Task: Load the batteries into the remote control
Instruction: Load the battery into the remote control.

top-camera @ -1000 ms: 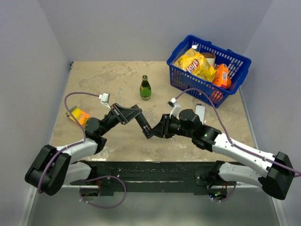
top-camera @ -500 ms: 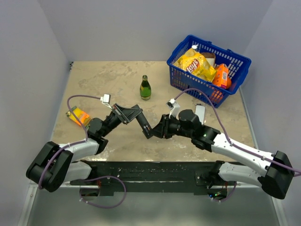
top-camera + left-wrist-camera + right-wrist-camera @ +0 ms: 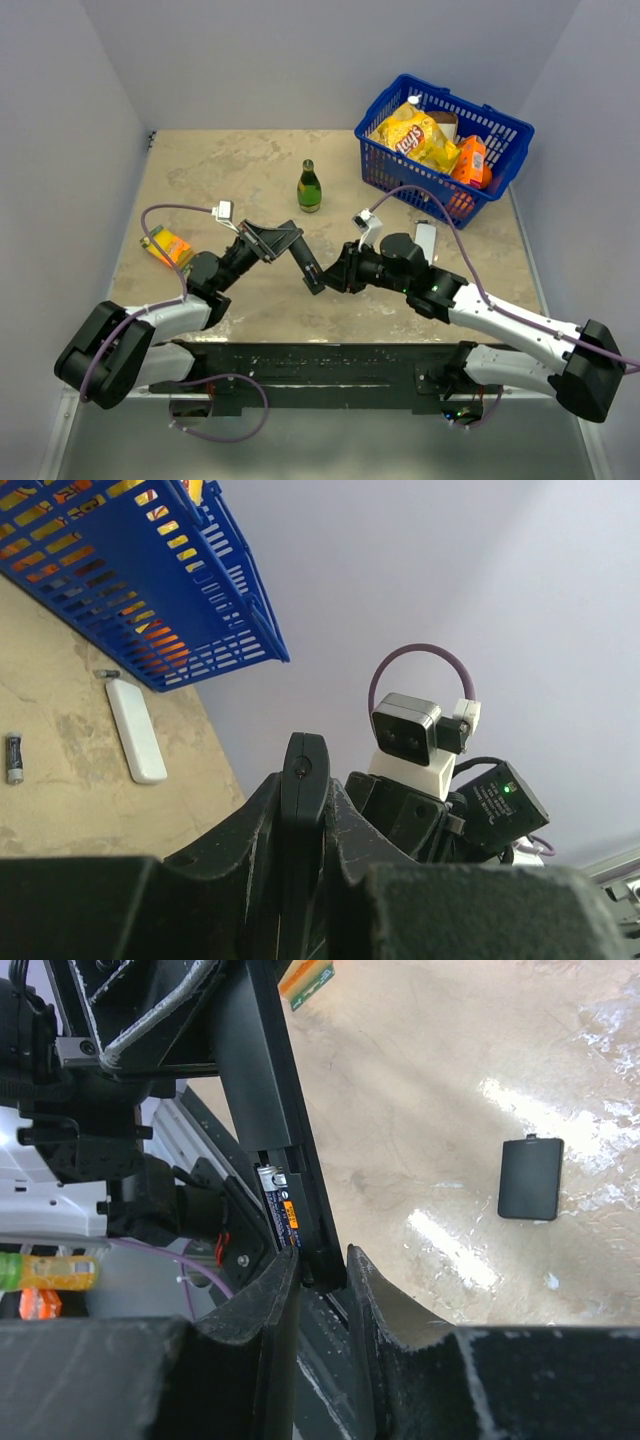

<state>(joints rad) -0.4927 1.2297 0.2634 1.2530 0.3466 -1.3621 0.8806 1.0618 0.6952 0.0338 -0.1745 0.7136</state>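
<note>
The slim black remote control slants far-left to near-right; left fingers and right fingers clamp its ends. The left wrist view shows a tiny dark cylindrical battery.

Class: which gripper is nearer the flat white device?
Right. The right gripper is left of the white device; the left gripper is farther left, at the far end of the remote control.

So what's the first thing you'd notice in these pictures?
The two robot arms meeting in the middle: the left arm's fingers and the right arm's fingers both grip the black remote control, holding it above the table. Its back is open, with what looks like a battery inside. Next comes the bright blue basket of snacks in the far right corner.
</note>
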